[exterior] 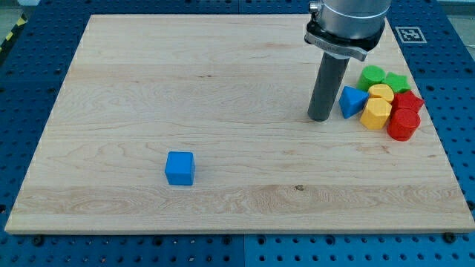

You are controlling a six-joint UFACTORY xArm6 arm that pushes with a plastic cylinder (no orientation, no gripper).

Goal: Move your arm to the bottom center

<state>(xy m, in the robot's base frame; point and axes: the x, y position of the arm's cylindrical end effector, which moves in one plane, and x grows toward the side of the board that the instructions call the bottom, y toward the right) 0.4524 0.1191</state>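
My tip [320,118] rests on the wooden board [223,89] at the view's right, above mid-height. It stands just left of a blue triangular block [350,101], close to it or touching it. A blue cube [179,168] lies alone at the lower left of the board, far from the tip.
A cluster of blocks sits right of the blue triangle: two green blocks [372,75] [397,81], two yellow blocks [381,93] [375,114], and two red blocks [408,101] [404,124]. The board's right edge is near them. A blue pegboard [453,89] surrounds the board.
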